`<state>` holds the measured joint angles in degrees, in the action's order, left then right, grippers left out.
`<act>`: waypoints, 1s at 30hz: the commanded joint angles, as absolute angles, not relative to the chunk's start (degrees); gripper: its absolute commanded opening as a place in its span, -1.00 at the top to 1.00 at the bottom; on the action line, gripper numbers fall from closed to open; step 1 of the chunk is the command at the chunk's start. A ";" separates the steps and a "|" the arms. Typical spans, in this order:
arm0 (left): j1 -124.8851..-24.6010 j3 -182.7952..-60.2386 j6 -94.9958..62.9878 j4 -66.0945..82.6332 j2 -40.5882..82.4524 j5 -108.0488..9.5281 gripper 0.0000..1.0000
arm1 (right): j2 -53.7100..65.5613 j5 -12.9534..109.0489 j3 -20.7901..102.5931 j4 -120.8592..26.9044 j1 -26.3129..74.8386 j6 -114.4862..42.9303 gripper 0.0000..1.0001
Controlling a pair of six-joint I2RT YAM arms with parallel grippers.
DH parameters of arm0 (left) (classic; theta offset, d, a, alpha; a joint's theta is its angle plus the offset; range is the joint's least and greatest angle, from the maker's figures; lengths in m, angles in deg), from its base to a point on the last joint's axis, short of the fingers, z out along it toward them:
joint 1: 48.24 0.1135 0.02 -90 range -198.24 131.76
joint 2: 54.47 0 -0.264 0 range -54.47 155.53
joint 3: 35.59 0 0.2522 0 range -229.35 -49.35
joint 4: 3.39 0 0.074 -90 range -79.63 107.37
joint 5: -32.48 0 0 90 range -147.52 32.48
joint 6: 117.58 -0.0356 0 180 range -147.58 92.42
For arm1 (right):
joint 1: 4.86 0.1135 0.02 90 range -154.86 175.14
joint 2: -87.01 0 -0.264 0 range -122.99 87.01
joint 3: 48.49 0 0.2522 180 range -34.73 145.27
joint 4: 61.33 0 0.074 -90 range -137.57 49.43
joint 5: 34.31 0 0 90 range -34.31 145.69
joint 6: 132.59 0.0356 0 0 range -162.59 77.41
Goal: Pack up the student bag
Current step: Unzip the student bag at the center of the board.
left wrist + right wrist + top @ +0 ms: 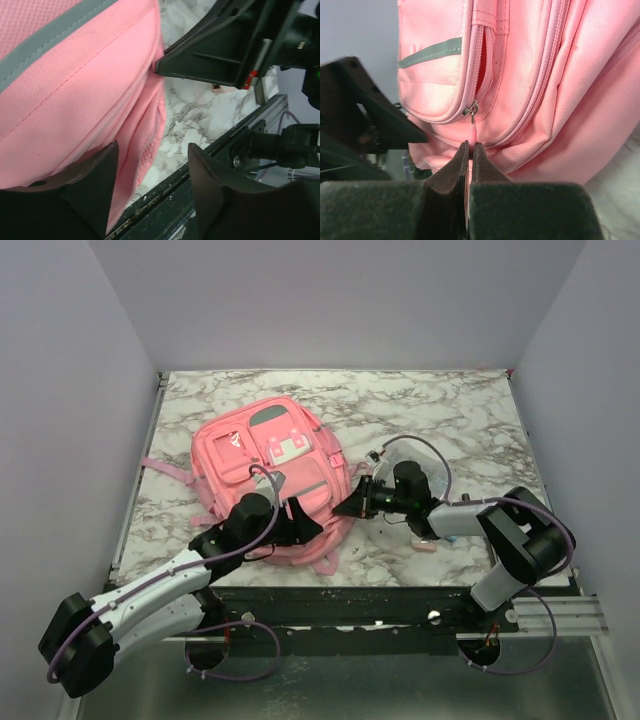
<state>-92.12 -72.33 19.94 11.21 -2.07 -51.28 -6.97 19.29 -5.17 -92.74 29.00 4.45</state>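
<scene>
Student bag (268,468), a pink fabric backpack, lies flat with its front face up on the left-centre of the marble-patterned worktop (455,410). Its grey-trimmed pockets and a white patch (290,447) are turned towards the overhead camera, and a pink strap (165,468) trails out on its left side. Both arms reach in to the bag's near edge, which lies close to the worktop's front rim. The right claw (350,508) meets the bag's lower right corner. In the right wrist view its two fingers are pressed together (470,146), pinching the small pink zipper pull (471,132). The pull hangs from a metal slider (471,110) at the end of a curved zip on the bag (535,75). A grey strip (430,52) crosses the pocket panel just left of that zip. The left claw (308,523) rests over the bag's near edge, just beside the right claw. In the left wrist view its fingers stand spread (152,147) and grip nothing. One finger (95,185) overlaps the pink fabric (75,85), while the other finger (215,195) lies over the worktop's front edge. The same view shows the tip of the right claw (162,65) touching the bag's side seam, below a band of grey trim (50,35).
</scene>
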 commanded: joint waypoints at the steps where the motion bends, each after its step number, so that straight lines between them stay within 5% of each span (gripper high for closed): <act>1: -91.66 -74.16 14.81 15.76 -10.52 -49.85 -0.31 | -2.82 24.81 -1.02 -71.59 29.59 -14.48 0.99; 10: -87.05 -83.42 18.81 40.20 -20.17 -81.30 -0.80 | 0.69 31.05 0.00 -66.17 31.55 -23.66 0.99; 21: -64.82 -83.16 18.22 33.01 -6.47 -64.42 -0.87 | 1.80 38.31 4.46 -61.73 40.88 -27.87 0.99; 24: -64.42 -78.75 18.51 26.11 -5.64 -60.54 -0.69 | 2.30 41.07 6.62 -59.36 45.58 -27.76 0.99; 30: -64.50 -72.01 23.38 15.51 -8.23 -50.87 0.15 | 2.48 42.58 10.88 -56.64 53.93 -24.98 0.99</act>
<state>-63.45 -75.87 17.87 26.36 -6.33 -65.36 1.32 43.18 6.94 -58.25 48.32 -26.19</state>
